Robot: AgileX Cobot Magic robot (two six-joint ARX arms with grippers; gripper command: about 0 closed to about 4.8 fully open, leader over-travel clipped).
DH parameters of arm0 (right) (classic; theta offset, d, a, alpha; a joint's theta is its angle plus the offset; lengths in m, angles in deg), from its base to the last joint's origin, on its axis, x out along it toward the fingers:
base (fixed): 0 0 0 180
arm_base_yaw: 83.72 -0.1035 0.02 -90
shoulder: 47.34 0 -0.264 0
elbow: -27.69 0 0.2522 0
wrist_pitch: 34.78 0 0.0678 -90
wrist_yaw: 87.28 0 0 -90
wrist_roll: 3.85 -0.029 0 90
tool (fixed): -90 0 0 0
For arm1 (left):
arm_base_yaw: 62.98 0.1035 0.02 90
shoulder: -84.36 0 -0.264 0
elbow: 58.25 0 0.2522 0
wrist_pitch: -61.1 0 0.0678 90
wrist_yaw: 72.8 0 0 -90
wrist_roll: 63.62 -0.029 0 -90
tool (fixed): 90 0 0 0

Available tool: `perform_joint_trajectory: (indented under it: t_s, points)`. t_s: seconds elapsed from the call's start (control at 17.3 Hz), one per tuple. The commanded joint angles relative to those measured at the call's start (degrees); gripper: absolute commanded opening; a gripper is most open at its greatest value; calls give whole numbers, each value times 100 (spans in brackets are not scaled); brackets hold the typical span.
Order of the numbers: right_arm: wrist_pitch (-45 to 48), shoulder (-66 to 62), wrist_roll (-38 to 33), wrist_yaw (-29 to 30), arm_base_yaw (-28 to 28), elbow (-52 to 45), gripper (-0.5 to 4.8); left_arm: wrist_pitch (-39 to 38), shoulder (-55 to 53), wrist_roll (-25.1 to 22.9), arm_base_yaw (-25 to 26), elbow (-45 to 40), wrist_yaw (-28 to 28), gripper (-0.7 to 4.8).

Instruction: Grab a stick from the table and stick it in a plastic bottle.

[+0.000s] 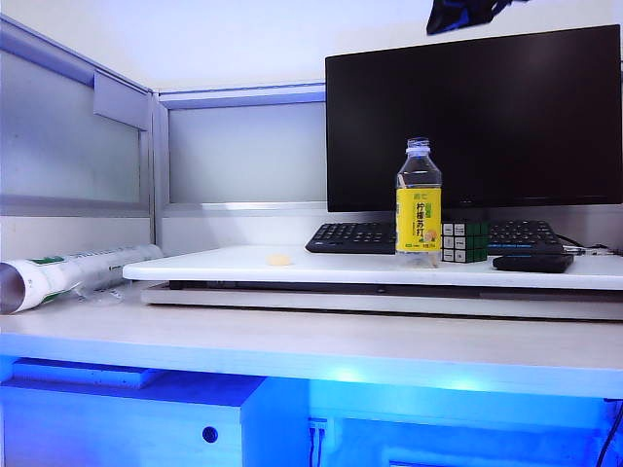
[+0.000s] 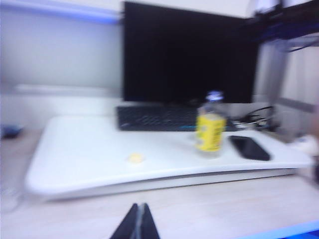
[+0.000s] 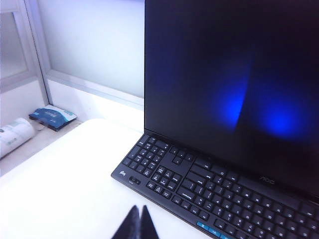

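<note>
stick: i cannot find it in any view. no thin tan stick shows on the table point(image 1: 321, 336) or on the white board point(image 1: 341, 265), so how it looks cannot be told.
plastic bottle: the plastic bottle point(image 1: 419, 206) stands up straight on the white board, in front of the keyboard point(image 1: 355, 236) and just beside the puzzle cube point(image 1: 464, 241). it is clear, with a yellow label and a thin neck.
right gripper: the right gripper point(image 3: 137, 224) hangs above the white board near the keyboard and the monitor point(image 3: 234, 84). its two tips are pressed together with nothing seen between them.
left gripper: the left gripper point(image 2: 138, 223) is held well above the front of the table, tips together, and looks empty.
what could go wrong: if the fingers closed and missed the stick, the arm may go to the bottle with nothing to put in.
why: the stick is thin and flat, so it is easy to slip past.
other risk: the bottle looks light, so a push at its thin neck could tip it.
small lump: a round beige lump point(image 1: 279, 259) lies on the board; it is not the stick.
</note>
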State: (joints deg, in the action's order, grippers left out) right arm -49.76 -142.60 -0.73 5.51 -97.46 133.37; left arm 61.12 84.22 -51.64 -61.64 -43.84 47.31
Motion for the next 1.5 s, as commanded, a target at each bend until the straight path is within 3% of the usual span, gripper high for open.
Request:
perform_joint_trajectory:
  t_s: [0.06, 0.35, 0.64, 0.75, 1.16, 1.33, 1.5]
  points:
    - [-4, 367, -7, -20, 31, -118, -9, -184, -4, -527, 2, 7, -271, -5]
    - [0, 1390, -9, -31, 284, -1259, -9, -385, -4, -623, 7, 7, -870, -5]
    - [162, 2778, -59, -11, 717, -3005, -9, -822, -4, -879, 9, 7, -1213, -5]
    - [391, 3611, -417, -13, 859, -4015, -9, -907, -4, -870, 9, 4, -1349, -5]
    - [494, 5263, -614, -35, 885, -6022, -9, -1139, -4, -909, 11, 4, -2031, -5]
    - [439, 6245, -776, -122, 883, -6867, -9, -1657, -4, -1381, 13, 4, -2247, -5]
    - [435, 6957, -898, -160, 883, -7460, -9, -1939, -4, -1504, 13, 0, -2253, -5]
